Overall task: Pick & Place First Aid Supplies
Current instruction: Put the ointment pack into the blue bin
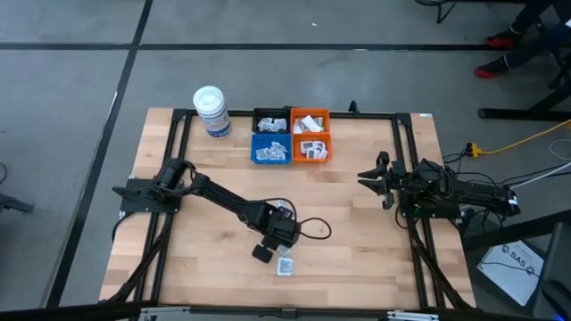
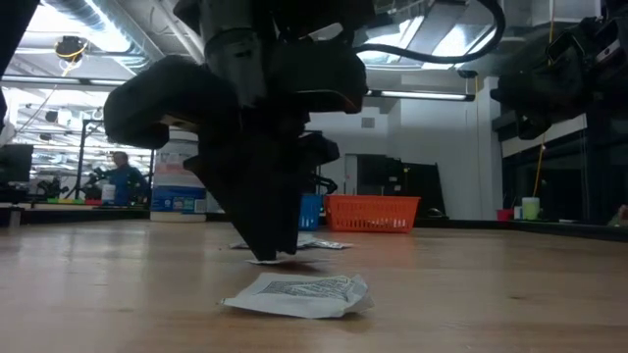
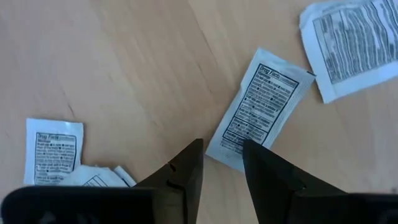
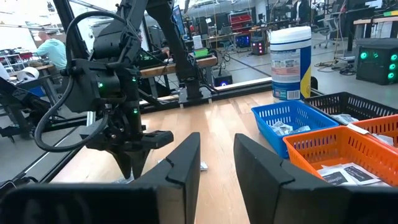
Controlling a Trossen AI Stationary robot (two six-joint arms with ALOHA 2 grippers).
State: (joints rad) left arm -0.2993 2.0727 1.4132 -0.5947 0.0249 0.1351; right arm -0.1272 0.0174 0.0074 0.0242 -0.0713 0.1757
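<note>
Left gripper (image 3: 221, 165) down, fingers parted astride a sachet (image 3: 259, 107) edge, not clenched; next: pinch, lift to bins (image 1: 292, 135). Right gripper (image 4: 216, 163) idle, parted.

Around your wooden counter (image 1: 357, 223) you have a grey concrete floor (image 1: 294, 80) crossed by dark lines, and ceiling strip lights (image 2: 432, 95) overhead.

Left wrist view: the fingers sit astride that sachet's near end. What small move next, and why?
Probably ease the left gripper down with its parted fingers astride the nearest sachet's edge, then close. That sachet lies flat on the table, its far corner touching another, and its near end is already between the fingers.
</note>
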